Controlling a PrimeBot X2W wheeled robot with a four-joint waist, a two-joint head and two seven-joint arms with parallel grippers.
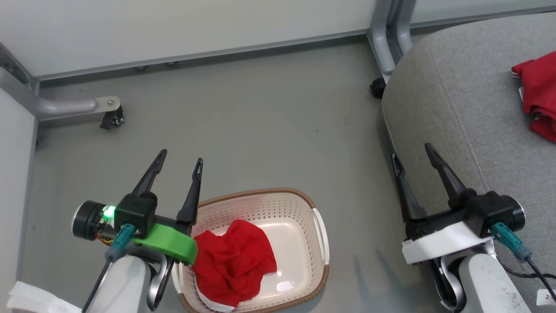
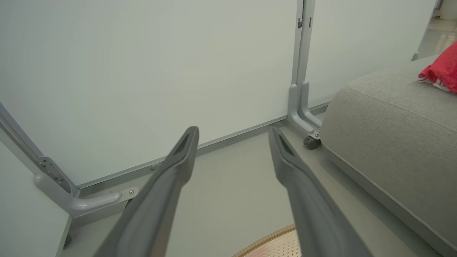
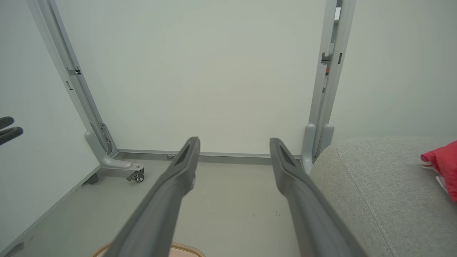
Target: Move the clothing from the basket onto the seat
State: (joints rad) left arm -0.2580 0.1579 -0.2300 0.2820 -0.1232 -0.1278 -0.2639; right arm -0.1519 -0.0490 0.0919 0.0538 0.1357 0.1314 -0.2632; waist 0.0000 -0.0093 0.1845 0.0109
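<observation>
A crumpled red garment with a white band lies in the cream perforated basket on the floor at the bottom centre. The other red garment rests on the big grey seat at the right edge. My left gripper hangs open just left of the basket's rim, nothing between its fingers. Open and empty too, my right gripper hovers at the seat's left edge, right of the basket.
White partition panels on grey metal legs with casters close off the back and left. A second leg and caster stand by the seat's far corner. Grey floor stretches beyond the basket. Something white lies at the bottom left.
</observation>
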